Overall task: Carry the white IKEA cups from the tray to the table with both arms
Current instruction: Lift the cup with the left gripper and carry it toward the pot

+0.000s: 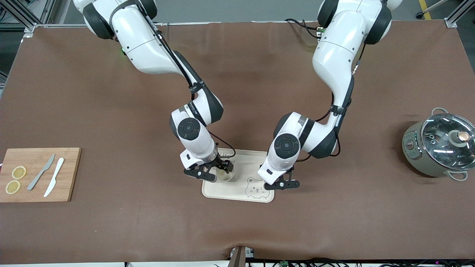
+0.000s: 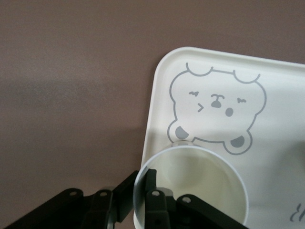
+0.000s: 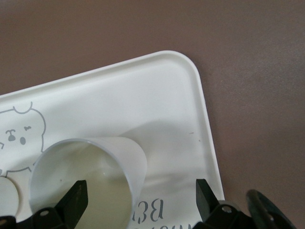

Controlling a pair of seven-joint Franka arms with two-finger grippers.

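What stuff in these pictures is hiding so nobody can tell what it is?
1. Front view: the bear-side cup is hidden under the left arm; the left wrist view shows it, pinched by the left pincer.
2. Left wrist view: that cup's bottom is cut off by the edge, so whether it rests on the tray is unclear.
3. Right wrist view: the tray's writing is cut off by the edge near the open right pincer.

My tabletop [image 1: 111,230] wears matt brown cloth. The cup [image 3: 90,176] and tray [image 3: 167,95] look like smooth plastic, perhaps. Wooden board [image 1: 37,174]; glossy glass pot lid [image 1: 447,137].
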